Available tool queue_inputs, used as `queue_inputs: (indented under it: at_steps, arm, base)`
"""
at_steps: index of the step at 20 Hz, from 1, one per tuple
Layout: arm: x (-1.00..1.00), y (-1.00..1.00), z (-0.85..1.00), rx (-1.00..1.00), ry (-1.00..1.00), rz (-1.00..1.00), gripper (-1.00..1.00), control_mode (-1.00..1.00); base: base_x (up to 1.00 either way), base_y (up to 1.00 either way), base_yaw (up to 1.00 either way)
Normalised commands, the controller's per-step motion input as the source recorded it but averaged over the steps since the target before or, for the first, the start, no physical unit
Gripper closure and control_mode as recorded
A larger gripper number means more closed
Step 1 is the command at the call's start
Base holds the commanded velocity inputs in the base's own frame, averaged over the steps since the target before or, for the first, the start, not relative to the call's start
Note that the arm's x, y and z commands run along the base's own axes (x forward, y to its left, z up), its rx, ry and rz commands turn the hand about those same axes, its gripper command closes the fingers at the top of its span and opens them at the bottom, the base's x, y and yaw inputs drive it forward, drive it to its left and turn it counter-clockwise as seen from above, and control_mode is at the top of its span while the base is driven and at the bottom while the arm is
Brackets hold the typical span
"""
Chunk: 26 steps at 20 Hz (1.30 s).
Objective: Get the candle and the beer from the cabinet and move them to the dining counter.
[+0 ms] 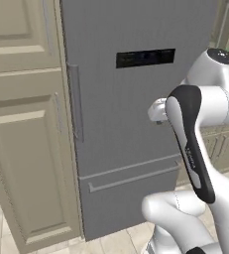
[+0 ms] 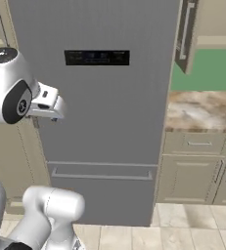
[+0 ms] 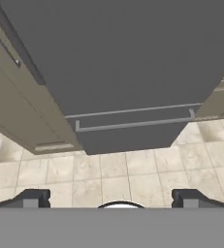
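**Gripper spread wide and empty, facing the fridge front; wall cabinet off to the right**

Gripper (image 3: 111,197) fully spread, nothing between the fingers (image 3: 32,197); the tips show at the bottom of the hand view, well apart from each other, with bare tiled floor (image 3: 133,169) between and beyond them; no contact with anything.

Ahead of the gripper: tall grey fridge (image 2: 109,122), doors shut; dark display panel (image 2: 97,57) above gripper height; horizontal bar handle of the lower drawer (image 3: 133,123) below and ahead; the fridge's bottom edge meets the floor just beyond that handle; the stretch of floor from the gripper to that edge is open.

Left of the gripper: tall beige pantry unit (image 1: 27,149) with raised panels, flush against the fridge's left edge; the fridge's vertical handle (image 1: 75,101) runs close to that seam.

Right of the gripper, well apart: stone worktop (image 2: 202,110) against the green wall (image 2: 207,68), butting the fridge's right edge; beige drawer units (image 2: 197,171) under it; above it the cabinet (image 2: 207,24), lower edge and one vertical silver handle (image 2: 185,29) in the right base view; door swung open; candle and beer cannot be located.
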Motion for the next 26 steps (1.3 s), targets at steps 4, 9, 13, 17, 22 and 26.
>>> queue_inputs:
  at_steps: [4,9,13,17,22,26]
  arm:
    - [0.0,0.0,0.0,0.0,0.0,0.0,-1.0,1.0]
    - [0.0,0.0,0.0,0.0,0.0,0.0,-1.0,1.0]
    - [0.0,0.0,0.0,0.0,0.0,0.0,-1.0,1.0]
    - [0.0,0.0,0.0,0.0,0.0,0.0,-1.0,1.0]
    - [0.0,0.0,0.0,0.0,0.0,0.0,-1.0,1.0]
    - [0.0,0.0,0.0,0.0,0.0,0.0,-1.0,1.0]
  base:
    - [0.0,-1.0,0.0]
    - [0.0,-1.0,0.0]
    - [0.0,-1.0,0.0]
    - [0.13,-1.0,0.0]
    - [0.37,-1.0,0.0]
    - [0.49,-0.98,0.04]
